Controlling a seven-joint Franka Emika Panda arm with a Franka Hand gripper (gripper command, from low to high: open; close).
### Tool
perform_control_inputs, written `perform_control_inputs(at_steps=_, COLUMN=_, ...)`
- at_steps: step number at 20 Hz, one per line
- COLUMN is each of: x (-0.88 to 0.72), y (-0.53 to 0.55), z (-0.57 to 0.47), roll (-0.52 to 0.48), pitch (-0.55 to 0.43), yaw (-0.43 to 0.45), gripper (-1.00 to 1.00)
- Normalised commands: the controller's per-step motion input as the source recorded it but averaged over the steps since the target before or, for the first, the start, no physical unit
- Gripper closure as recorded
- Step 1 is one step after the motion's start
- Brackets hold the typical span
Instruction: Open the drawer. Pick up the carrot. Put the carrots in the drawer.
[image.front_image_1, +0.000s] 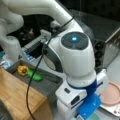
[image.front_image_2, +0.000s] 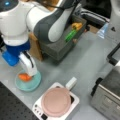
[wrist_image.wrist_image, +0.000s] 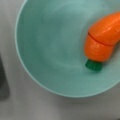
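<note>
Gripper (image.front_image_2: 28, 72) over the teal bowl (image.front_image_2: 35, 83) with the carrot (image.front_image_2: 24, 77), drawer (image.front_image_2: 58, 48) already pulled open

In a front view the white fingers (image.front_image_2: 28, 65) are over the bowl, with the orange carrot lying inside; whether they are clamped on it or released I cannot tell. The wrist view shows the carrot (wrist_image.wrist_image: 103, 40) with its green stub, resting against the bowl's (wrist_image.wrist_image: 50, 50) inner wall, no fingers in sight. The dark grey drawer stands open from the wooden-topped cabinet (image.front_image_1: 17, 95) in both front views, holding a yellow pepper (image.front_image_1: 22, 70) and a green vegetable (image.front_image_1: 34, 75) side by side, touching. The carrot is not in the drawer (image.front_image_1: 47, 86). A pink plate (image.front_image_2: 55, 102) sits on a white tray (image.front_image_2: 72, 83) just beside the bowl, toward a front view's bottom
</note>
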Motion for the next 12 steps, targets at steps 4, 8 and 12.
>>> perform_control_inputs(at_steps=4, x=0.2, y=-0.04, z=-0.13, roll=-0.007, pitch=0.058, yaw=-0.109, gripper=-1.0)
perform_control_inputs(at_steps=8, x=0.17, y=-0.06, z=-0.13, roll=0.019, pitch=0.032, yaw=-0.102, gripper=-1.0)
perform_control_inputs(at_steps=12, x=0.16, y=-0.08, z=-0.11, roll=0.03, pitch=0.008, yaw=-0.094, gripper=-1.0)
